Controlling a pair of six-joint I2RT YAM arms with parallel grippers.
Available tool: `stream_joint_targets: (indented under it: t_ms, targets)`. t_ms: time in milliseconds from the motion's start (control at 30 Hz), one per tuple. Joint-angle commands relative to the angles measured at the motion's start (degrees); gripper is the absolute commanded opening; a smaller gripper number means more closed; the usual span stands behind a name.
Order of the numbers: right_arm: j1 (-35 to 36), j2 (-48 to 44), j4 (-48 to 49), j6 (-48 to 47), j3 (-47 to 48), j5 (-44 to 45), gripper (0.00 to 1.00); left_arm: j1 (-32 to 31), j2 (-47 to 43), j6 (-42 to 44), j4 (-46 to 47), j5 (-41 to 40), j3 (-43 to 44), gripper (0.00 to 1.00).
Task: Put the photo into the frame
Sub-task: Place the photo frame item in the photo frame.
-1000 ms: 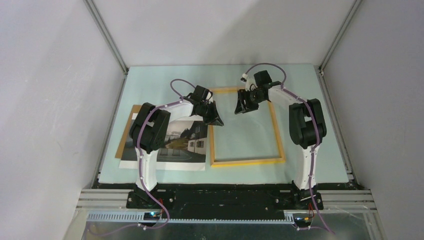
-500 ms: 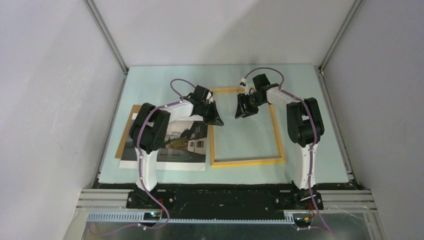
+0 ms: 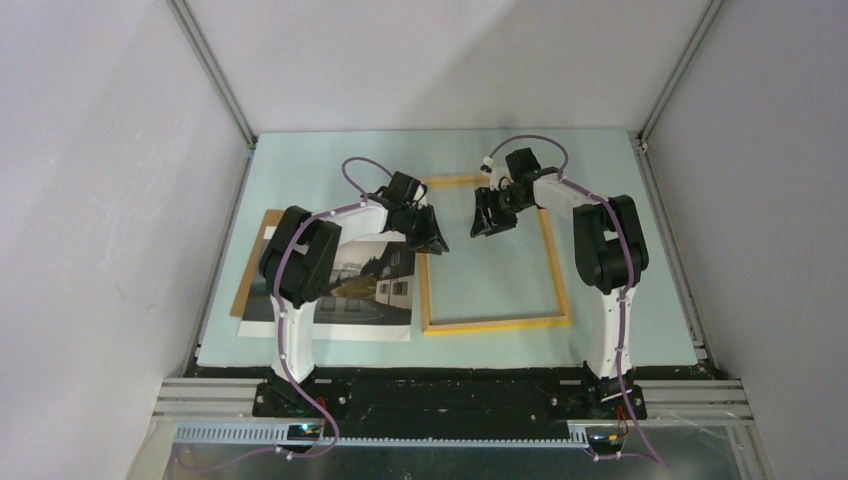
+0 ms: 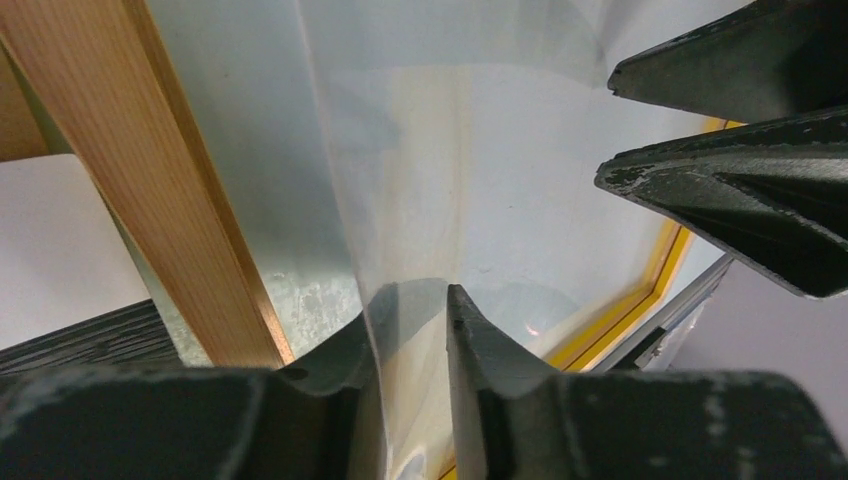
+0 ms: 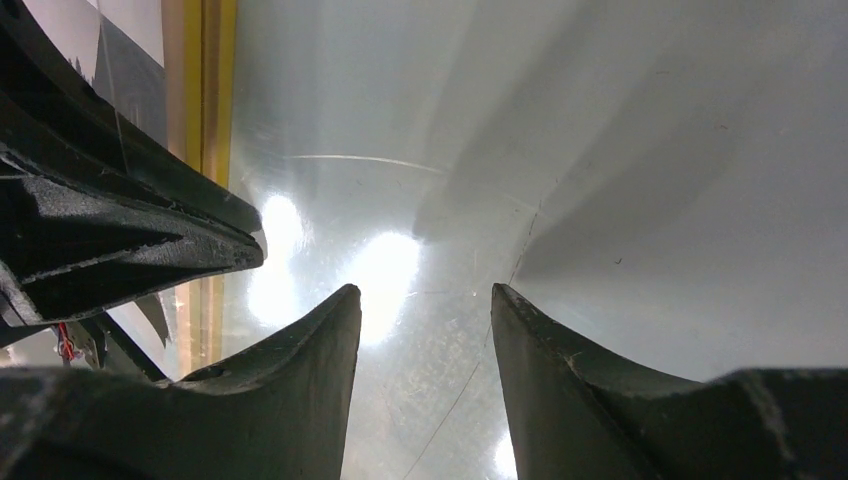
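Left wrist view: left fingers sit narrow, opening around an edge of the clear pane by the middle of the frame's left rail. Nearby, the right fingers gape over the pane, empty. The photo lies on the counter just left of the frame.

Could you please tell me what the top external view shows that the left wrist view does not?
Only the top view shows the photo with its landscape, lying left of the frame on a brown board, plus both whole arms. Only the left wrist view shows a clear sheet whose edge passes into the narrow gap between the left claw's fingers. Both show the frame's wooden rail and the right claw close to the left one, over the frame's far half.
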Motion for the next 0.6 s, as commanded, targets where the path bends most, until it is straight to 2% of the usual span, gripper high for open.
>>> stream_joint_targets:
  t_ms: [0, 133, 567]
  targets:
    - [-0.4, 0.7, -0.4, -1.1, -0.3, 1.1, 0.55, -1.4, -2.7, 2.7, -3.2, -1.5, 0.0, 0.33]
    - [-0.4, 0.5, -0.4, -1.1, -0.3, 1.2, 0.55, -1.4, -3.5, 3.4, -3.2, -2.4, -0.1, 0.45]
    - [-0.5, 0.6, -0.2, -1.1, -0.5, 1.1, 0.55, -1.4, -8.5, 6.0, -3.8, -5.8, -1.1, 0.7]
